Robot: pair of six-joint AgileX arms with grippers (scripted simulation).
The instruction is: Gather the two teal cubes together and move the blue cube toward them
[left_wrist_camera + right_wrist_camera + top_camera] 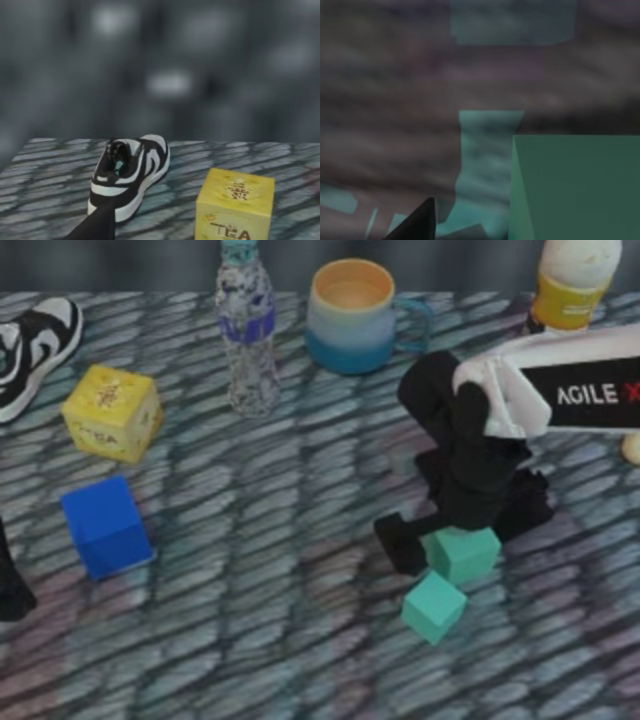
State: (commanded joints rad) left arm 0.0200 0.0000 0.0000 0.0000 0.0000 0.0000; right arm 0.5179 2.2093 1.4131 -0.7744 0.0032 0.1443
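**Right gripper down over the larger teal cube**

The right gripper (455, 545) is lowered at the right-centre of the table, its dark fingers standing on either side of the larger teal cube (462, 553). From above the arm's body hides the contact, so I cannot tell whether the fingers are pressed against the cube or spread clear of it. The smaller teal cube (434, 606) sits just beside the larger one, toward the near edge, nearly touching its corner. The blue cube (105, 526) lies well apart, on the table's left side, with a yellow tea box (111, 412) beyond it.

The right wrist view adds only a close look: a broad green-teal face of the larger cube (575, 187) fills one corner, and a single dark fingertip (422, 222) pokes in near it; the patterned tabletop (395, 125) is a blur.

The left gripper (12, 590) is parked at the table's left edge, barely visible from above. Its wrist view shows what the top view clips: a whole black-and-white sneaker (130, 175) and the tea box's printed "TEA" lettering (232, 210).

Along the far edge stand a clear plastic bottle (248, 330), a blue-and-white mug (352, 318) and a yellow-labelled bottle (572, 285).
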